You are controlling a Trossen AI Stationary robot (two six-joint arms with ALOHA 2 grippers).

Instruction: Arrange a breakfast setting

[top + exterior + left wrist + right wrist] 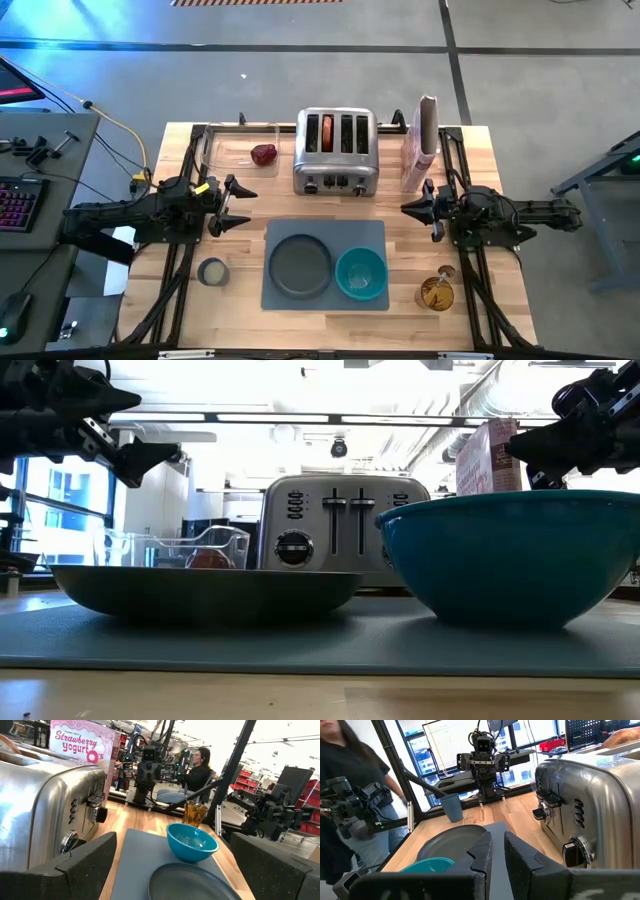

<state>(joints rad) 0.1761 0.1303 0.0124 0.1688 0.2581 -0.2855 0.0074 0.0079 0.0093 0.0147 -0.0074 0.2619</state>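
A grey mat (325, 235) lies at the table's near middle. On it rest a dark grey plate (300, 265) and, to its right, a teal bowl (361, 273). A dark-red food lump (263, 154) sits in a clear container at the far left. Something tan, bagel-like (313, 132), sticks up from the chrome toaster's second slot from the left. My left gripper (243, 207) hovers open, level, left of the mat and clear of everything. My right gripper (405, 208) hovers shut, right of the mat, holding nothing. The spoon I cannot make out.
The chrome toaster (335, 150) stands at the far middle, with a tall pink-and-white cereal bag (422, 145) to its right. A grey-blue cup (213, 271) is near left, an amber glass (437, 291) near right. A person (197, 770) sits beyond the table.
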